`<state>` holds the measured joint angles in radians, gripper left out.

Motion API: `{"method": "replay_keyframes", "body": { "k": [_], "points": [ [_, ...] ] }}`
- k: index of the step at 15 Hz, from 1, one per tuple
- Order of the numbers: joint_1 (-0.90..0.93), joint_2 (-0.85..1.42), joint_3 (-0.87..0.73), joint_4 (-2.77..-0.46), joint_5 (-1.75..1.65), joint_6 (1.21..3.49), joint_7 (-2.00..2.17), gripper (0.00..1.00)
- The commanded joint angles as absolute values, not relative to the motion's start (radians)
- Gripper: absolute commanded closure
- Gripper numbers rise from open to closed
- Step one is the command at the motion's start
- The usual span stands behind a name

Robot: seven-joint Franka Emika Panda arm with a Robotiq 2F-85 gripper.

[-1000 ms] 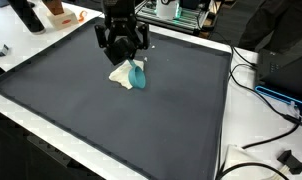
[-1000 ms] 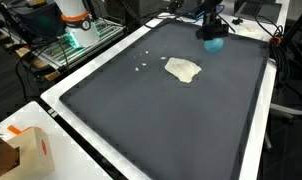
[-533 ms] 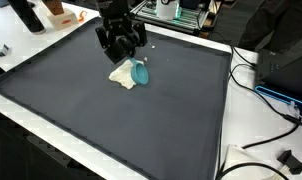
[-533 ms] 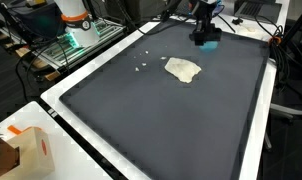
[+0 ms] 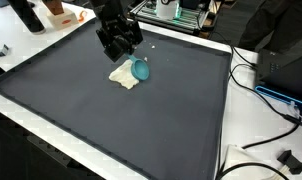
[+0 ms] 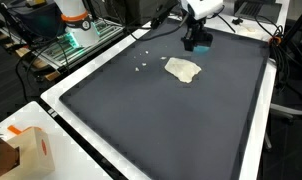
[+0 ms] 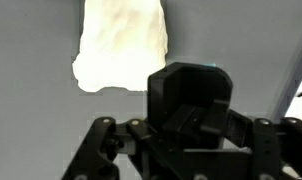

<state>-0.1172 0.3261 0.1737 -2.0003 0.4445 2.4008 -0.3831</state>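
Note:
My gripper (image 5: 131, 58) hangs over the far part of a dark mat (image 5: 141, 120) and is shut on a small teal object (image 5: 140, 70). A cream cloth (image 5: 122, 74) lies flat on the mat right beside the object. In an exterior view the gripper (image 6: 198, 42) is a little beyond the cloth (image 6: 183, 69) and hides most of the object. In the wrist view the jaws (image 7: 191, 122) grip the object (image 7: 191, 85), which shows only as a thin teal edge. The cloth (image 7: 119, 50) lies above and to the left of it.
The mat lies on a white table (image 6: 61, 105). Small white specks (image 6: 143, 67) lie on the mat. A cardboard box (image 6: 21, 150) stands at a near corner. Cables (image 5: 266, 95) and black equipment (image 5: 286, 60) sit beside the mat. Clutter lines the back edge (image 5: 181, 12).
The gripper has moved sideways along the mat's far part with the teal object in it, ending closer to the cloth. The cloth has not moved.

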Motion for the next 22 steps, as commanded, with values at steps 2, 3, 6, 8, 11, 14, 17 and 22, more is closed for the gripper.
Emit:
{"method": "replay_keyframes", "body": {
  "k": [2,3,6,8,11,14,17,22],
  "points": [
    [-0.152,0.334,0.169,-2.007,0.541,2.353,-0.456,0.81],
    [-0.158,0.338,0.169,-2.006,0.558,2.348,-0.47,0.81],
    [-0.173,0.352,0.164,-2.001,0.596,2.328,-0.496,0.81],
    [-0.178,0.36,0.16,-1.997,0.616,2.316,-0.51,0.81],
    [-0.187,0.374,0.159,-1.992,0.647,2.305,-0.536,0.81],
    [-0.192,0.381,0.156,-1.989,0.683,2.286,-0.563,0.81],
    [-0.197,0.383,0.15,-1.987,0.724,2.26,-0.59,0.81],
    [-0.194,0.386,0.131,-1.982,0.772,2.218,-0.621,0.81]
  ]
}}
